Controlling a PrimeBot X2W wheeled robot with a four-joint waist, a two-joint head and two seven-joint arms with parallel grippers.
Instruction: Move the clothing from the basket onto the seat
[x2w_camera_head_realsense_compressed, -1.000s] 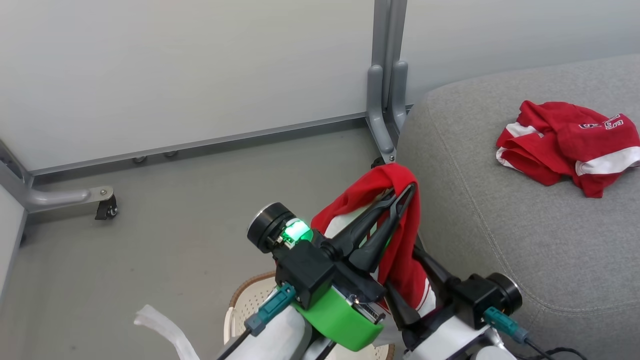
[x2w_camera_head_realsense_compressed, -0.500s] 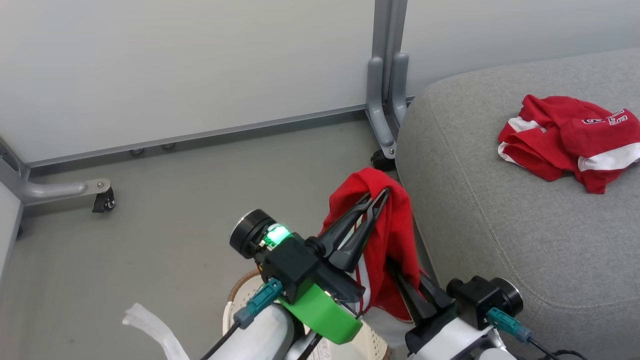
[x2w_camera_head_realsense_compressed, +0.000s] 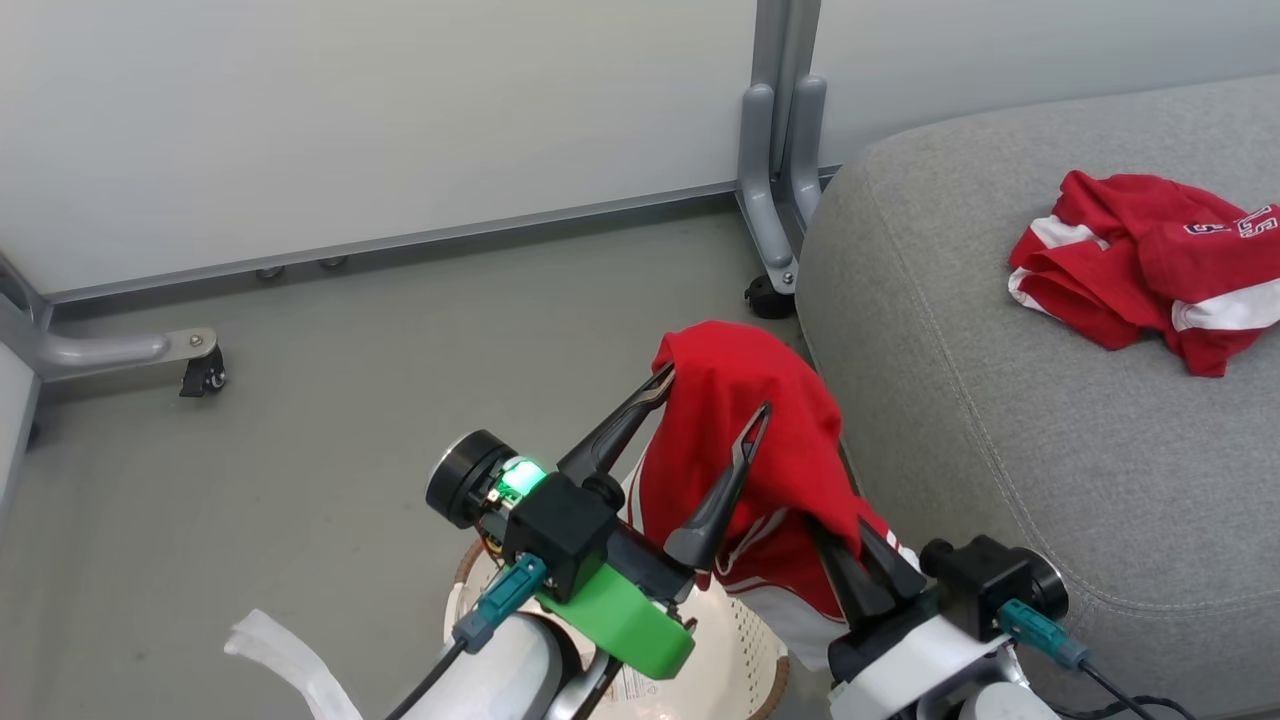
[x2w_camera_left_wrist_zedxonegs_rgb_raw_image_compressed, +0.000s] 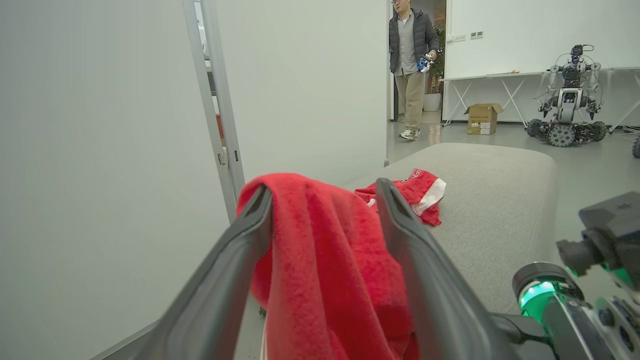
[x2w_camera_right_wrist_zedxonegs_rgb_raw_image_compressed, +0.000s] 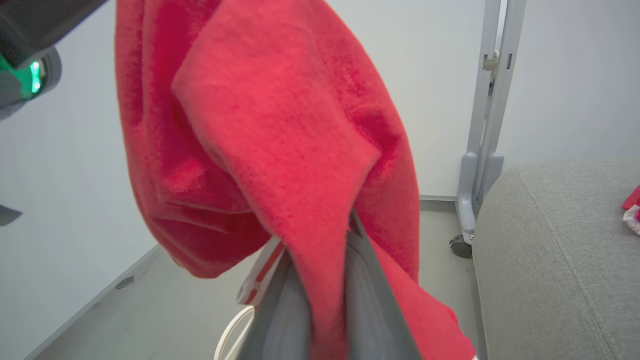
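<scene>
Nearest to us, the basket (x2w_camera_head_realsense_compressed: 745, 650) sits on the grey floor (x2w_camera_head_realsense_compressed: 350, 450) under both arms; just above it our right gripper (x2w_camera_head_realsense_compressed: 855, 560) has its fingers pinched tight together on a red garment (x2w_camera_head_realsense_compressed: 730, 370), and the right wrist view shows cloth squeezed between them; that garment hangs in the air over the basket, just left of the seat (x2w_camera_head_realsense_compressed: 1000, 450), and we honestly can't tell if it brushes the seat's edge; our left gripper (x2w_camera_head_realsense_compressed: 715, 393) is spread wide, cloth draped loosely between its two fingers, nothing clamped; further right, the other red garment (x2w_camera_head_realsense_compressed: 1140, 270) lies crumpled on top of the seat, white stripe showing; behind that, white partition panels (x2w_camera_head_realsense_compressed: 400, 130) on a grey wheeled frame (x2w_camera_head_realsense_compressed: 780, 150); way off in the left wrist view a person (x2w_camera_left_wrist_zedxonegs_rgb_raw_image_compressed: 410, 75) stands by a doorway, with a cardboard box (x2w_camera_left_wrist_zedxonegs_rgb_raw_image_compressed: 482, 118) and another robot (x2w_camera_left_wrist_zedxonegs_rgb_raw_image_compressed: 567, 100) to the right.
</scene>
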